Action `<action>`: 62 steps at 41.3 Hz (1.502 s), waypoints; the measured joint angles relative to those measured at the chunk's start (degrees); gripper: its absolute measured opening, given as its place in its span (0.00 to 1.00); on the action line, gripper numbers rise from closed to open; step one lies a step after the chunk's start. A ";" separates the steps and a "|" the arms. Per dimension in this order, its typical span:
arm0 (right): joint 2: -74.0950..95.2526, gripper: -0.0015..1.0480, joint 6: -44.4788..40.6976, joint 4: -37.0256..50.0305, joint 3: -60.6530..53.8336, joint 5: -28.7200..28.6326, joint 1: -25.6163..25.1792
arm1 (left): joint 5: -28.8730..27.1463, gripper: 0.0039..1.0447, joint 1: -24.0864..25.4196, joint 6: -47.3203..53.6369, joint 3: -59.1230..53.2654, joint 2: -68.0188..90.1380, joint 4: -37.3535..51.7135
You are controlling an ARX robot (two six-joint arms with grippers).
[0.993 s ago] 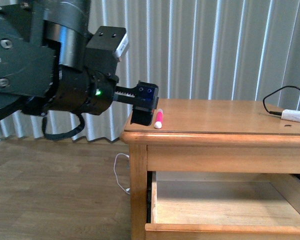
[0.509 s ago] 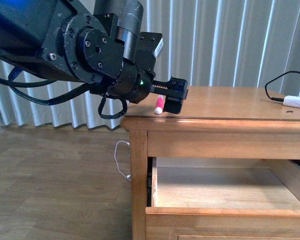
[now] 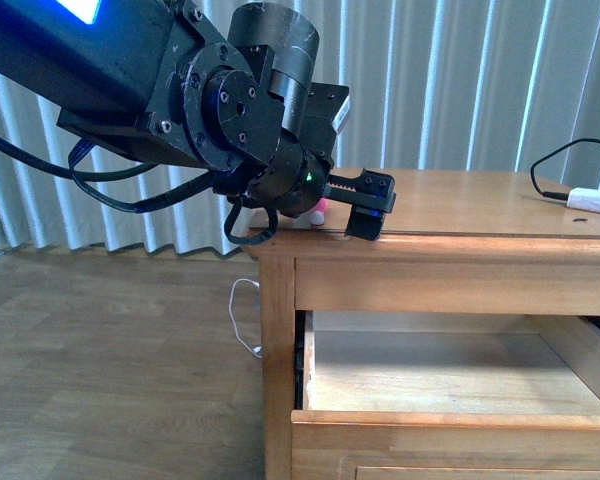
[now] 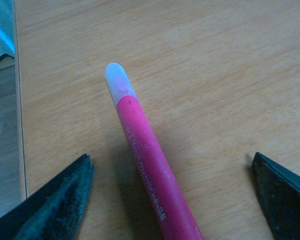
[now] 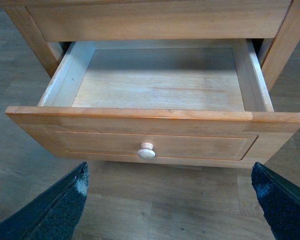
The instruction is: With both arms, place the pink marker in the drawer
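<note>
- The left gripper (image 4: 170, 165) is spread wide. Its dark, rough-faced fingers (image 4: 60, 200) stand one on each side of the pink marker (image 4: 145, 155), touching neither it nor each other, and nothing is pinched.
- The step in hand looks like the grasp. It would go best if the gripper sinks until its pads are level with the marker's barrel, centres on it, and closes across the barrel's width. The mid-barrel is the safer place to grip, because the rounded tip would probably squirt out.
- The marker is a smooth, glossy plastic cylinder in bright pink, with faint print along it and a cloudy white domed end. It lies flat and would likely roll if one finger reaches it first.
- Under the marker is the tabletop (image 4: 215, 60), honey-coloured wood with fine grain and a satin finish. Its edge is near the marker's white end, so a sideways nudge is a risk.
- Well below the marker, the right gripper (image 5: 168, 172) is also spread and holds nothing.
- It faces the drawer (image 5: 155, 115), which is pulled out, with pale raw wood inside and a small round knob (image 5: 146, 150) on its panelled front.
</note>
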 joint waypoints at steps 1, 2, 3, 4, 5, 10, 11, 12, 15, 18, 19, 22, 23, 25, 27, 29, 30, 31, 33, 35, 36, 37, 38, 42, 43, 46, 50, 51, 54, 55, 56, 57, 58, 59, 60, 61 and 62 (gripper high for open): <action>0.00 0.91 0.00 0.00 0.00 0.02 0.00 | -0.24 0.89 -0.02 0.02 0.24 0.07 -0.31; 0.00 0.91 0.00 0.00 0.00 0.02 0.00 | -0.42 0.85 0.00 0.04 0.37 0.13 -0.48; 0.00 0.91 0.00 -0.02 0.00 0.02 0.00 | -0.46 0.80 -0.02 0.07 0.63 0.24 -0.79; 0.00 0.91 0.00 -0.02 0.00 0.02 0.00 | -0.44 0.77 0.00 0.07 0.85 0.31 -1.14; 0.00 0.91 0.00 -0.02 0.00 0.02 0.00 | -0.39 0.73 0.00 0.09 1.09 0.44 -1.55; 0.00 0.91 0.00 -0.02 0.00 0.02 0.00 | -0.37 0.54 0.00 0.15 1.99 0.70 -3.17; 0.00 0.91 0.00 -0.02 0.00 0.02 0.00 | -0.37 0.51 0.00 0.17 2.03 0.70 -3.32; 0.00 0.91 0.00 -0.02 0.00 0.02 0.00 | -0.37 0.48 0.04 0.15 2.05 0.72 -3.41; 0.00 0.91 0.00 0.00 0.00 0.02 0.00 | -0.33 0.39 0.11 0.20 2.03 0.72 -3.39; 0.00 0.91 0.00 0.00 0.00 0.02 0.00 | 0.33 0.29 0.26 0.37 1.70 0.70 -2.78; 0.00 0.91 0.00 0.00 0.00 0.02 0.00 | 0.55 0.25 0.33 0.37 1.49 0.66 -2.49; 0.00 0.91 0.00 -0.02 0.00 0.02 0.00 | 1.36 0.15 0.46 0.39 0.26 0.02 -1.33; 0.00 0.91 0.00 0.00 0.00 0.02 0.00 | 1.86 0.14 0.48 0.52 -0.66 -0.55 -0.81; 0.00 0.91 0.00 0.00 0.00 0.02 0.00 | 2.97 0.14 0.46 0.81 -2.16 -1.49 0.07; 0.00 0.91 0.00 -0.02 0.00 0.02 0.00 | 4.68 0.14 0.46 1.36 -4.07 -2.64 1.11; 0.00 0.91 0.00 -0.02 0.00 0.02 0.00 | 6.80 0.14 0.39 1.99 -6.67 -4.35 2.45; 0.00 0.91 0.00 -0.02 0.00 0.02 0.00 | 8.70 0.14 0.33 2.62 -8.22 -5.51 3.08; 0.00 0.91 0.00 0.00 0.00 0.02 0.00 | 9.84 0.14 0.26 2.95 -9.25 -6.34 3.48; 0.00 0.91 0.00 -0.02 0.00 0.02 0.00 | 11.23 0.14 0.11 3.50 -10.75 -7.72 3.98; 0.00 0.91 0.00 0.00 0.00 0.02 0.00 | 14.12 0.14 -0.13 4.66 -12.83 -9.75 4.46; 0.00 0.91 0.00 0.00 0.00 0.02 0.00 | 14.86 0.14 -0.20 4.90 -13.31 -10.27 4.50; 0.00 0.91 0.00 -0.02 0.00 0.02 0.00 | 16.76 0.14 -0.44 5.57 -14.75 -11.85 4.55; 0.00 0.91 0.00 -0.02 0.00 0.02 0.00 | 17.99 0.14 -0.63 6.27 -15.78 -12.98 4.70; 0.00 0.91 0.00 -0.02 0.00 0.02 0.00 | 21.99 0.14 -1.36 8.31 -19.06 -16.55 5.18; 0.00 0.91 0.00 -0.02 0.00 0.02 0.00 | 22.93 0.14 -1.60 8.98 -19.93 -17.46 5.18; 0.00 0.91 0.00 0.00 0.00 0.02 0.00 | 25.57 0.14 -2.40 11.47 -22.58 -19.96 4.66; 0.00 0.91 0.00 -0.02 0.00 0.02 0.00 | 27.41 0.14 -3.91 15.72 -25.88 -21.40 3.43; 0.00 0.91 0.00 0.00 0.00 0.02 0.00 | 27.58 0.14 -4.04 16.11 -26.16 -21.40 3.34; 0.00 0.91 0.00 -0.02 0.00 0.02 0.00 | 28.15 0.14 -4.81 18.23 -27.85 -21.20 2.97; 0.00 0.91 0.00 -0.02 0.00 0.02 0.00 | 28.11 0.14 -4.92 18.34 -28.11 -21.09 2.99; 0.00 0.91 0.00 -0.02 0.00 0.02 0.00 | 28.02 0.14 -5.14 18.80 -28.44 -20.92 3.02; 0.00 0.91 0.00 -0.02 0.00 0.02 0.00 | 27.58 0.14 -5.31 19.43 -28.83 -20.50 3.15; 0.00 0.91 0.00 0.00 0.00 0.02 0.00 | 27.10 0.14 -5.51 19.80 -29.05 -20.17 3.41; 0.00 0.91 0.00 0.00 0.00 0.02 0.00 | 26.75 0.14 -5.68 20.15 -29.14 -19.67 3.65; 0.00 0.91 0.00 -0.02 0.00 0.02 0.00 | 26.58 0.14 -5.70 20.22 -29.16 -19.45 3.80; 0.00 0.91 0.00 -0.02 0.00 0.02 0.00 | 26.23 0.14 -5.86 20.48 -29.16 -18.97 4.20; 0.00 0.91 0.00 0.00 0.00 0.02 0.00 | 25.88 0.14 -5.99 20.61 -29.16 -18.43 4.66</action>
